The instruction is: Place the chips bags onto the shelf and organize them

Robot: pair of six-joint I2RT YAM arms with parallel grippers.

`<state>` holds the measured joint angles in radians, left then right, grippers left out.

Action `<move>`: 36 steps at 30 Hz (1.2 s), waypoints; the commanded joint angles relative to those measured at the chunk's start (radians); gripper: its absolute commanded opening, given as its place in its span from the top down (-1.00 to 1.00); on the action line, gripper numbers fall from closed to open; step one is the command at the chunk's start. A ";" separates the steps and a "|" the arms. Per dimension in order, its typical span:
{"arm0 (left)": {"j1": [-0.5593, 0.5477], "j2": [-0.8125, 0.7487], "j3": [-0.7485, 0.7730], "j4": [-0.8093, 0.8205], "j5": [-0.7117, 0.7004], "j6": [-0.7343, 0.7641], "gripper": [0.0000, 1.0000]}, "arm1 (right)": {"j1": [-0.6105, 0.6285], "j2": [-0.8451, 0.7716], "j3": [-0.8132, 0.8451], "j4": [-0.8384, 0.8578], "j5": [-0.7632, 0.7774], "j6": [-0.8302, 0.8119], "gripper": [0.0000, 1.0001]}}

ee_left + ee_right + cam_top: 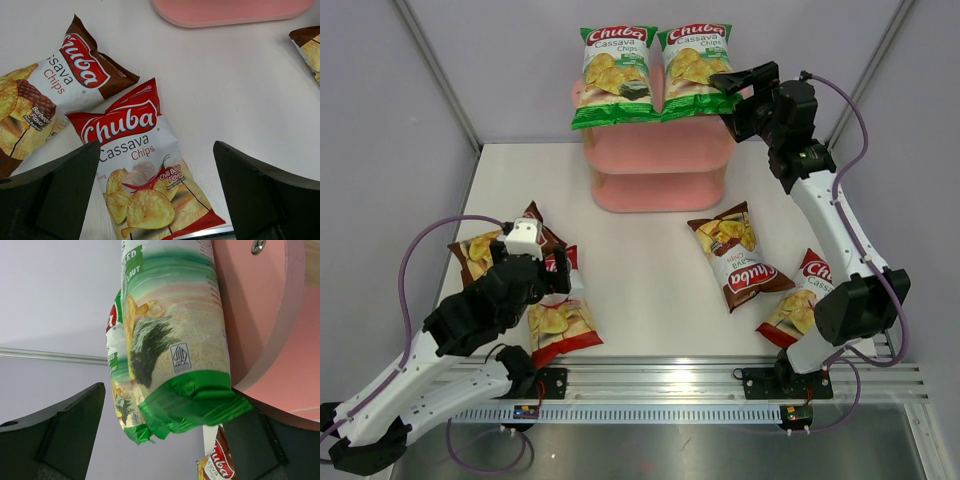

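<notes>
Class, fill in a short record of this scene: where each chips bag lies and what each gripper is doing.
Top of shelf: left green bag, right green bag, side by side
Table, left side: left brown bag, left red bag
Table, right side: right brown bag, right red bag
Left gripper: jaws open, above left red bag
Right gripper: jaws open, either side of right green bag
Bags not yet shelved: four

White arms (830, 215) carry black joints (860, 305), purple cables (404, 285).

white table (640, 270), metal rail (660, 378), pale grey walls (510, 70)
</notes>
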<state>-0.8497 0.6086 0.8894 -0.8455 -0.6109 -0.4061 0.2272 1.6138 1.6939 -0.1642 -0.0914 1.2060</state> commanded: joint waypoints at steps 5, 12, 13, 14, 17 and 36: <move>0.035 0.011 0.022 0.003 -0.101 -0.056 -0.98 | -0.031 -0.160 -0.062 -0.014 0.004 -0.078 -0.99; 0.259 0.028 0.020 0.023 -0.022 -0.062 -0.98 | -0.060 -0.325 -0.206 -0.015 0.036 -0.167 -0.99; 0.290 0.029 0.019 0.040 -0.003 -0.056 -0.98 | -0.061 -0.371 -0.229 -0.002 0.033 -0.186 -0.99; 0.341 0.037 0.017 0.042 0.011 -0.054 -0.98 | -0.065 -0.394 -0.270 0.024 0.016 -0.239 -0.99; 0.424 0.074 0.020 0.028 0.023 -0.076 -0.98 | -0.069 -0.466 -0.295 -0.007 -0.022 -0.377 -0.99; 0.808 0.062 -0.326 0.105 0.503 -0.399 -0.98 | -0.068 -0.882 -0.675 -0.187 -0.493 -0.589 -0.99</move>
<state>-0.0463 0.6888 0.5743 -0.7948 -0.1547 -0.7300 0.1623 0.7715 1.0187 -0.3691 -0.5259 0.6468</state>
